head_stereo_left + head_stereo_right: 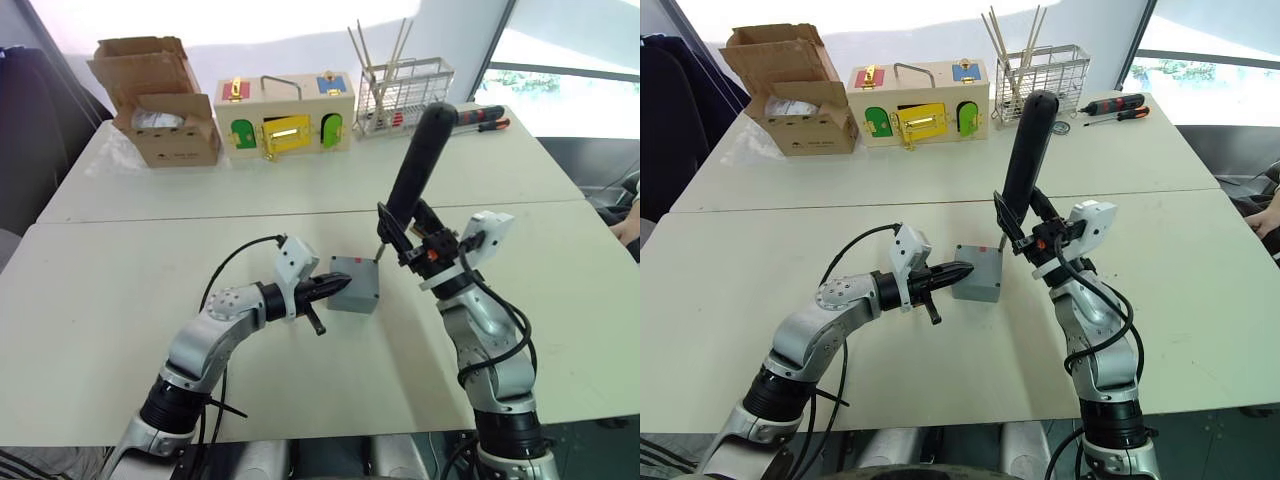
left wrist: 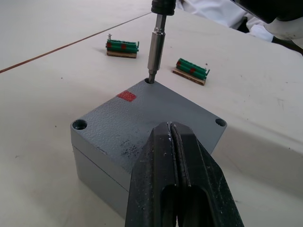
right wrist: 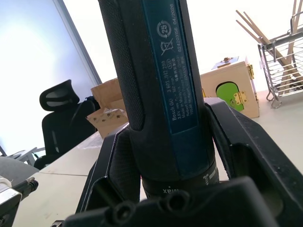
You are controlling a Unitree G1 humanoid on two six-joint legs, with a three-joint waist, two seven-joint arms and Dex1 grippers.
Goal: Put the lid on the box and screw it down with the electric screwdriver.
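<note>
The lid (image 2: 147,118) is seen already seated on the box (image 1: 353,284), which sits at the centre of the head views on the near table (image 1: 120,300), and the bit of the electric screwdriver (image 1: 412,170) is set into a corner screw hole at the far corner of the lid, next to the small red mark. The screwdriver is clamped between the fingers of the right gripper (image 1: 420,250), low on its black body. The left gripper (image 1: 335,287) is pressed shut, nothing between its fingers, with its tip resting on top of the lid, near its middle, apparently to brace it. The step in hand is judged to be driving this corner screw; it is best done with the bit kept square in the hole, steady downward pressure held along the tool, and the box kept from turning or sliding by the left gripper. The tool's long axis runs from centre frame up toward the upper right of the head views, tilted a little off vertical, with the bit pointing down and the butt end up; straightening that lean would probably lessen the risk of the bit slipping out. Two more corner holes are seen in the left wrist view; whether screws sit in them cannot be told.
</note>
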